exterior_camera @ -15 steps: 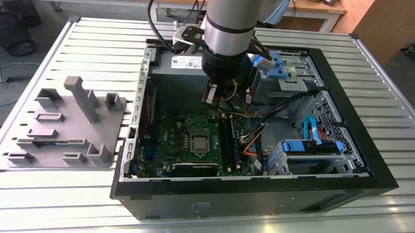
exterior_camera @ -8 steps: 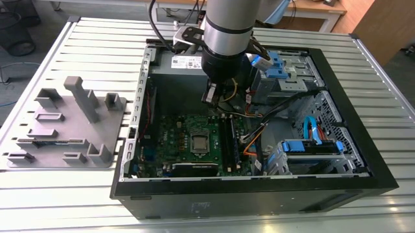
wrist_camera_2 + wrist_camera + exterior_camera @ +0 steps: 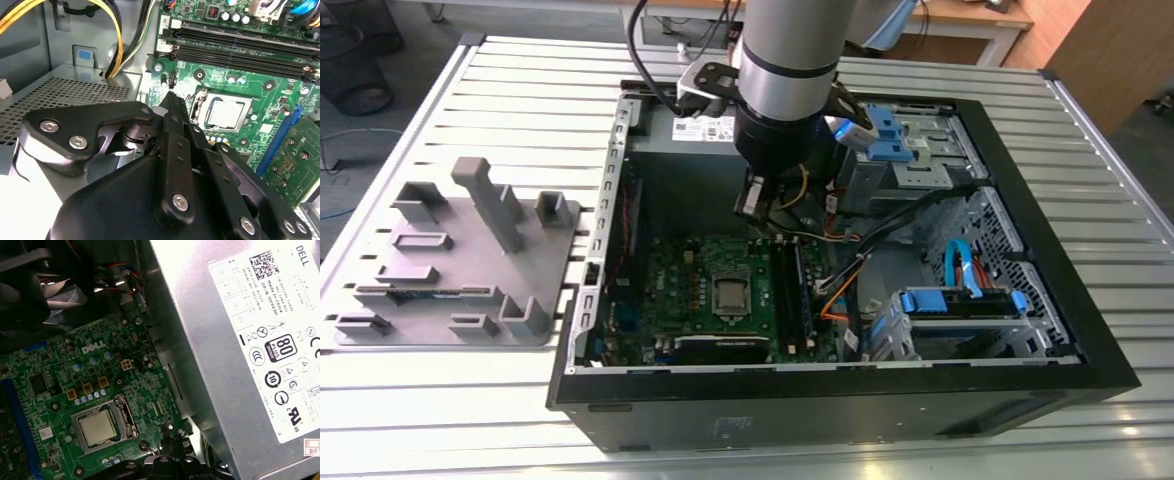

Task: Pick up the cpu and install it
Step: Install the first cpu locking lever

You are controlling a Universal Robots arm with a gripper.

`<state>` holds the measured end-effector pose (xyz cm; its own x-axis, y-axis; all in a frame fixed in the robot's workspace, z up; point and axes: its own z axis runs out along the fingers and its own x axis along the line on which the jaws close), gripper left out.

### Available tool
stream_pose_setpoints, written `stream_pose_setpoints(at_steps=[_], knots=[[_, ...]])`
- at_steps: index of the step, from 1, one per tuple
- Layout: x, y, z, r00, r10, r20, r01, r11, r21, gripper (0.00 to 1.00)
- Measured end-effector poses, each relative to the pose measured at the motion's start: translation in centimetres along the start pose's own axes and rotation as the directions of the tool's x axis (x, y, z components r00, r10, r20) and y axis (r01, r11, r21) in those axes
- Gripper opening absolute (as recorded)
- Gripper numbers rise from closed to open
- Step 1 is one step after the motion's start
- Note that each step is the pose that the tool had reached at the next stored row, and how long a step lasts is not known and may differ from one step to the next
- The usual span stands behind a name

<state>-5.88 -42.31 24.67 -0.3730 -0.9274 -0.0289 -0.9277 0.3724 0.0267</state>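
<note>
One cpu [image 3: 228, 113] sits in its socket mid-board; my pincer [image 3: 172, 100] hangs just beside it, tips pinched together, holding nothing. Risk, imo: dropping lower could clip the socket lever.

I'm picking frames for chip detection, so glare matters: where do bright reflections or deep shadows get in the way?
In the second wrist view the small square silver-topped cpu glares near white; in the first wrist view the cpu looks duller, while the grey metal power supply box shines; in the exterior view the arm shades the green motherboard.
</note>
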Motion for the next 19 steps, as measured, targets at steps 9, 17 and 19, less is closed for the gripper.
stream_pose_setpoints(at_steps=[9, 17, 19], knots=[[0.35, -0.14, 0.03, 0.9996, 0.001, -0.0294, 0.0, 0.9999, 0.0118, 0.11], [1.37, -0.55, 0.0, 0.9984, 0.005, -0.056, -0.004, 0.9997, 0.0228, 0.11], [1.7, -0.68, 0.0, 0.9983, 0.006, -0.0586, -0.005, 0.9997, 0.0238, 0.11]])
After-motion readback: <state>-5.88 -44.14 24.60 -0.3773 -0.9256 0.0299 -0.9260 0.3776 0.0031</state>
